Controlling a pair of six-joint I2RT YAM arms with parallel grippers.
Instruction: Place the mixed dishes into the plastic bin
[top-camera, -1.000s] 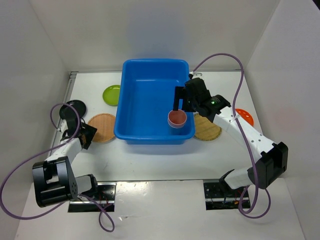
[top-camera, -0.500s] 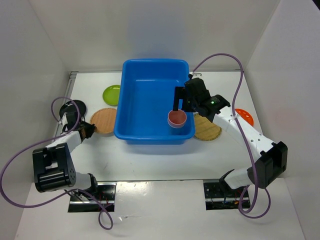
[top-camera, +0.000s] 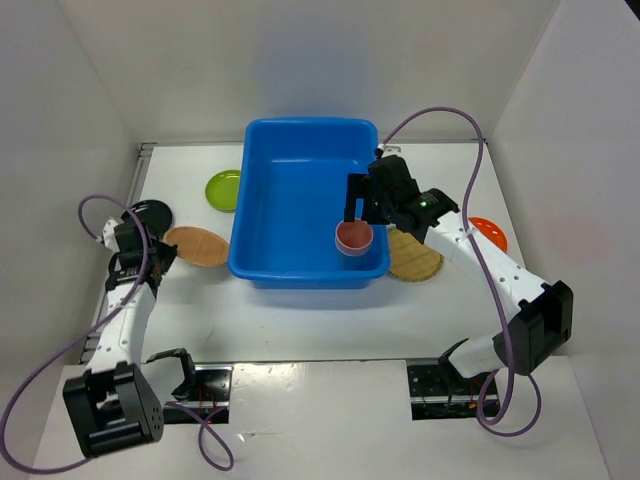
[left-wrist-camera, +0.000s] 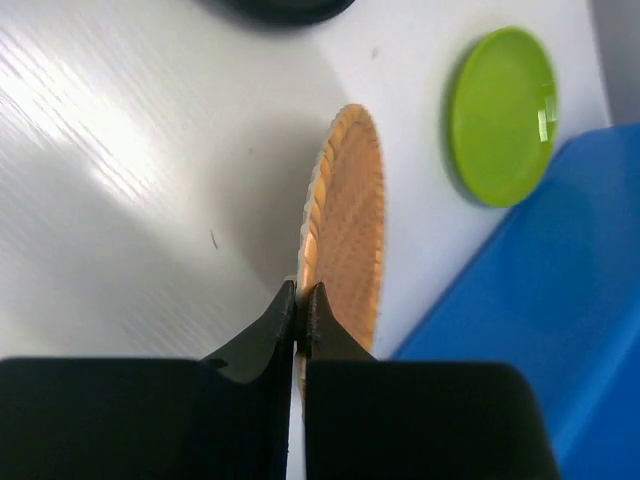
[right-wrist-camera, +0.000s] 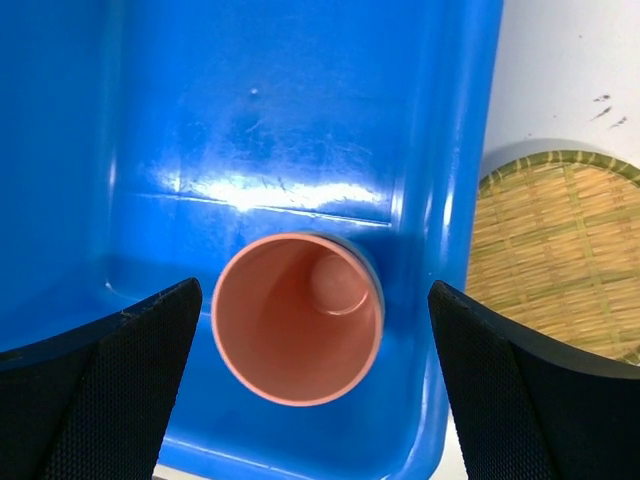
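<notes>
Sitting in the bin: the reddish-pink cup (top-camera: 353, 237) (right-wrist-camera: 297, 318) is standing upright on the floor of the blue plastic bin (top-camera: 300, 195) (right-wrist-camera: 250, 120), in its near right corner, and no other dish is showing inside
Right gripper: the right gripper (top-camera: 357, 214) (right-wrist-camera: 315, 335) is hovering over that cup with its jaws spread wide to either side, gripping nothing, so this drop is looking finished
Left gripper: the left gripper (top-camera: 160, 254) (left-wrist-camera: 302, 297) is pinching the near rim of the left woven bamboo plate (top-camera: 197, 246) (left-wrist-camera: 348, 230), jaws pressed together on it; the plate is tilting just beside the bin's left wall, outside it
Waiting on the left: the lime-green plate (top-camera: 224, 189) (left-wrist-camera: 500, 115) is lying flat near the bin's left wall, and the glossy black plate (top-camera: 150, 213) (left-wrist-camera: 285, 8) is lying close to the left gripper
Waiting on the right: the second bamboo plate (top-camera: 415, 258) (right-wrist-camera: 560, 250) is lying against the bin's near right corner, and the orange plate (top-camera: 490, 233) is lying further right, partly behind the arm
Progress: one dish of six is sitting in the bin, one is being gripped, and four are waiting on the table (top-camera: 300, 320)
</notes>
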